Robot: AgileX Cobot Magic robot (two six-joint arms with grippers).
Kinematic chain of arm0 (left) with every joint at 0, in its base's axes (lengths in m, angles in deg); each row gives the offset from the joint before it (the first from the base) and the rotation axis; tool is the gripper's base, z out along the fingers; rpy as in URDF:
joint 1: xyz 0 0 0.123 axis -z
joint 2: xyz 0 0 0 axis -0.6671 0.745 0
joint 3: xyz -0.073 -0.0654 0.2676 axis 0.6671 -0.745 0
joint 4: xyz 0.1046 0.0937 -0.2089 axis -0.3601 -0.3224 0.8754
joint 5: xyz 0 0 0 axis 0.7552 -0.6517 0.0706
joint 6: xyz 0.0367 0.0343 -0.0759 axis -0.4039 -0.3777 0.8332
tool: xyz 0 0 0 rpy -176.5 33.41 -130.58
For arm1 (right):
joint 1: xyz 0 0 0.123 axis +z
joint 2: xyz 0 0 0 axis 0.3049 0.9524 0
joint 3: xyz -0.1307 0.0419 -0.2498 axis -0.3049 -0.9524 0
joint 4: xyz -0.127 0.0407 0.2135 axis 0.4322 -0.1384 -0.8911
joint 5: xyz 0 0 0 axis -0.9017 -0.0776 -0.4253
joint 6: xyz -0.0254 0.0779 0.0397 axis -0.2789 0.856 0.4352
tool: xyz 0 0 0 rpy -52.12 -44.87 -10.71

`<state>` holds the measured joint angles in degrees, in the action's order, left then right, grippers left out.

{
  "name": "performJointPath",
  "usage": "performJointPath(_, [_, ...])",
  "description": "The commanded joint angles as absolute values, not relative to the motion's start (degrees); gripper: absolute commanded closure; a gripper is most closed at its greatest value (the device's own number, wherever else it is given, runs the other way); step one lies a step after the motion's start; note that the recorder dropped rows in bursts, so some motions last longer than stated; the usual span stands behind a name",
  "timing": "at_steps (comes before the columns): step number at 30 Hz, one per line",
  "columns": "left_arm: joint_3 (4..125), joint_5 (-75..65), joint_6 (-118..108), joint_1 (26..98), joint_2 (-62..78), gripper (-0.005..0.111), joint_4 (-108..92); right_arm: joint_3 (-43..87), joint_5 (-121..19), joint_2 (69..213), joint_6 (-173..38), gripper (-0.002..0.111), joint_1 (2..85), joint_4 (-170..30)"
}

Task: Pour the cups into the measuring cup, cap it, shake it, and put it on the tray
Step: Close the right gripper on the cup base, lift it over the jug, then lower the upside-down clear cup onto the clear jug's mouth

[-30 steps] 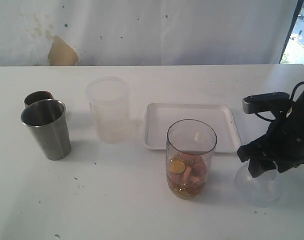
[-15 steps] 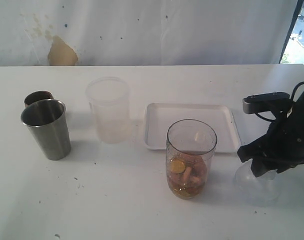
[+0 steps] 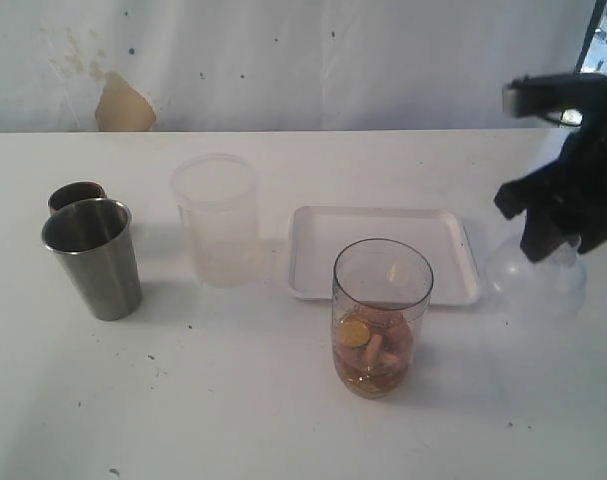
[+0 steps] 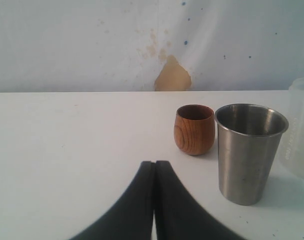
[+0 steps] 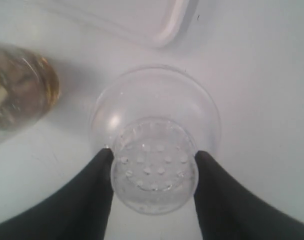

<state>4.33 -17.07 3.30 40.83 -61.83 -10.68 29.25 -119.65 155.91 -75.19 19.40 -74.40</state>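
The white worktop [image 3: 233, 400] carries the white tray [image 3: 323, 250] near its middle, with the clear measuring cup [image 3: 382, 320] uncapped just in front of it, gold and pinkish bits lying in its bottom. Left of the tray stand a frosted tub [image 3: 218, 220], then the steel tumbler [image 3: 93, 258], with the wooden cup [image 4: 194, 129] close behind it. The right hand [image 5: 153, 157] grips a clear domed strainer cap [image 3: 536, 278] by its perforated neck, just right of the tray, while the left hand [image 4: 154, 167] is pinched together on nothing, near the two cups.
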Motion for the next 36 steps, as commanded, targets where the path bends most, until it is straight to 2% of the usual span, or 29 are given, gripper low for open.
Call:
performJointPath(1, [4.0, -16.4, 3.2, 40.9, -62.1, 0.107, -10.2, 34.9, -121.1, 151.6, -72.5, 0.108, 19.4, -75.3])
performJointPath(8, [4.0, -16.4, 3.2, 40.9, -62.1, 0.107, -10.2, 37.2, -121.1, 148.4, -72.5, 0.108, 23.0, -85.0])
performJointPath(21, [4.0, -16.4, 3.2, 40.9, -62.1, 0.107, -10.2, 37.2, -121.1, 148.5, -67.7, 0.108, 37.9, -81.7])
performJointPath(36, [4.0, -16.4, 3.2, 40.9, -62.1, 0.107, -10.2, 36.9, -121.1, 153.9, -63.8, 0.108, 39.5, -77.3])
